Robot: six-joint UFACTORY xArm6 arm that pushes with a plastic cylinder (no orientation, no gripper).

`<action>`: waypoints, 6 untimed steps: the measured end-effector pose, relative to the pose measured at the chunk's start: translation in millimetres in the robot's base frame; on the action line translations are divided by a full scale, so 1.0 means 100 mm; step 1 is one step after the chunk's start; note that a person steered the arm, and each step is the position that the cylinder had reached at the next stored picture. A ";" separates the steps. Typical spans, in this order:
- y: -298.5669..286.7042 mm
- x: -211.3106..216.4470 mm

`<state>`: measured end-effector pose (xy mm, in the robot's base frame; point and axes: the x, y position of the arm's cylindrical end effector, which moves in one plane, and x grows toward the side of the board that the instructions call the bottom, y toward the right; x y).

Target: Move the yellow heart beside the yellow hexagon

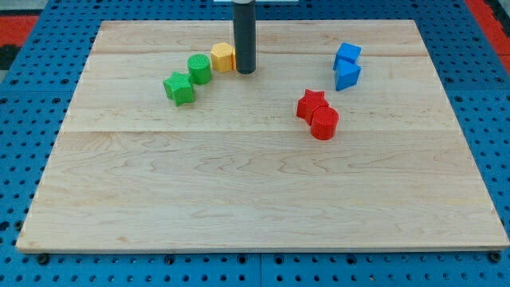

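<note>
One yellow block (222, 57) is just left of my tip (245, 72).

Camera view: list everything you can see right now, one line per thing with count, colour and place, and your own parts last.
Yellow block: 1, yellow, looks hexagonal, near the view's top, left of centre, just left of the rod.
Green cylinder: 1, green, just left of and below the yellow block.
Green star: 1, green, left of and below the green cylinder.
Blue blocks: 2, blue, stacked close together at the view's upper right; exact shapes hard to tell.
Red star: 1, red, right of centre.
Red cylinder: 1, red, touching the red star on its lower right.
Yellow heart: none clearly visible; possibly hidden behind the rod.
Wooden board: 1, light wood, on a blue pegboard.
My tip: 1, dark rod end, just right of the yellow block.
</note>
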<state>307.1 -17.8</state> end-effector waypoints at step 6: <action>0.00 0.07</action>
